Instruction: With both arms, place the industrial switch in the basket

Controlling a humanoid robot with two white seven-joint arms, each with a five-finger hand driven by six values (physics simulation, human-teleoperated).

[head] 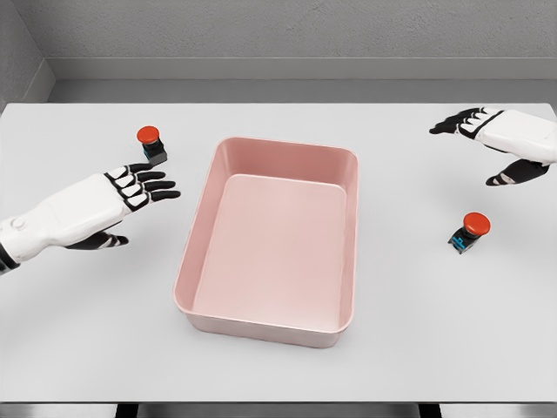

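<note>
A pink basket (348, 187) sits mid-table between two red-capped switches, the left switch (150, 144) just beyond the spread left hand (130, 187), the right switch (468, 232) lying near the spread right hand (500, 139).

I count two industrial switches: one red-capped switch (150, 144) far left of the basket, one red-capped switch (468, 232) to its right, lying tilted. One pink basket (198, 228) at centre. One white table (409, 348). My two hands, left hand (130, 187) and right hand (487, 139).
</note>
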